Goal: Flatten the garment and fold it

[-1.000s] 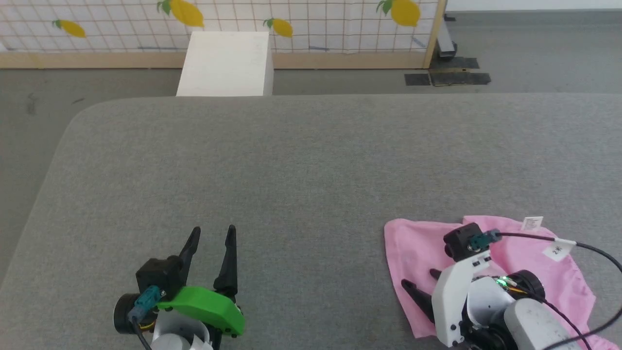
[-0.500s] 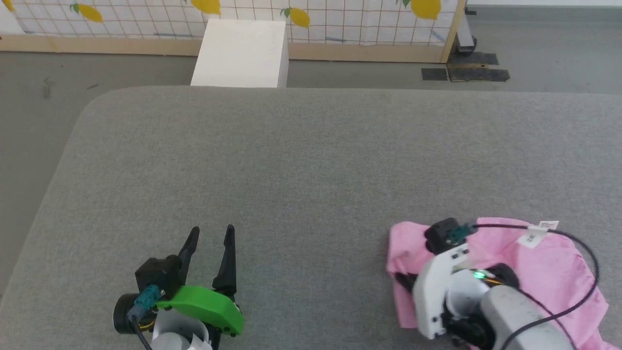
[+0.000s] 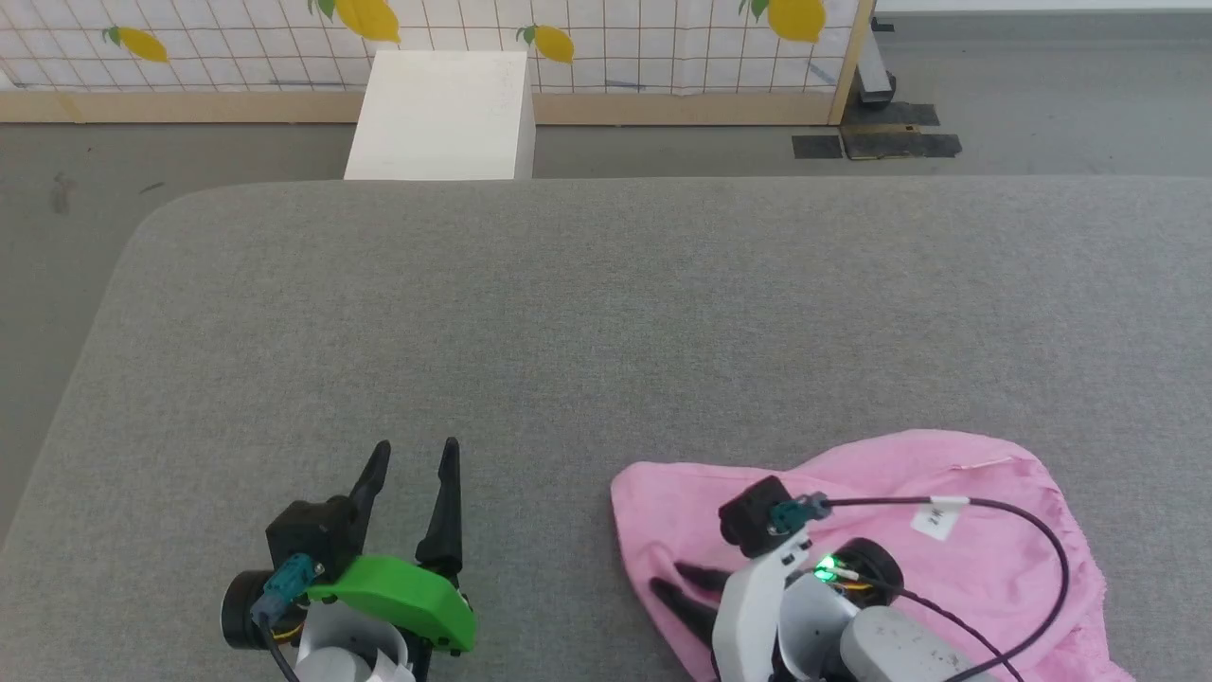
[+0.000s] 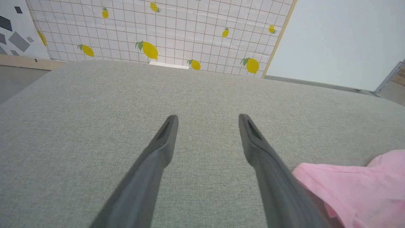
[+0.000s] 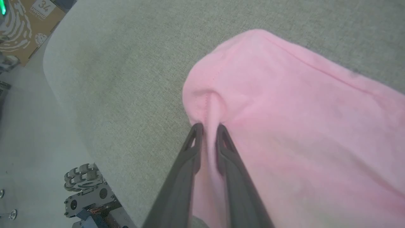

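Observation:
The light pink garment (image 3: 881,464) lies rumpled on the grey padded surface at the lower right, and its white label is hidden. My right gripper (image 3: 668,578) sits on the garment's left edge. In the right wrist view this gripper (image 5: 207,126) is shut on a raised fold of the garment (image 5: 300,126). My left gripper (image 3: 414,453) rests open over bare surface at the lower left, well apart from the cloth. The left wrist view shows that gripper (image 4: 207,118) holding nothing, with the garment's corner (image 4: 348,186) just to the right of its right finger.
The grey padded surface (image 3: 568,313) stretches far ahead and has a rounded far-left corner. A white box (image 3: 440,114) stands on the floor beyond its far edge, before a lemon-print screen (image 3: 615,38). The right wrist view shows a cardboard box (image 5: 28,22) and the wheeled base (image 5: 85,190).
My right gripper has shut on the garment's left edge and pulled it leftward, spreading the cloth wider. The head camera swayed briefly. The left gripper has stayed still.

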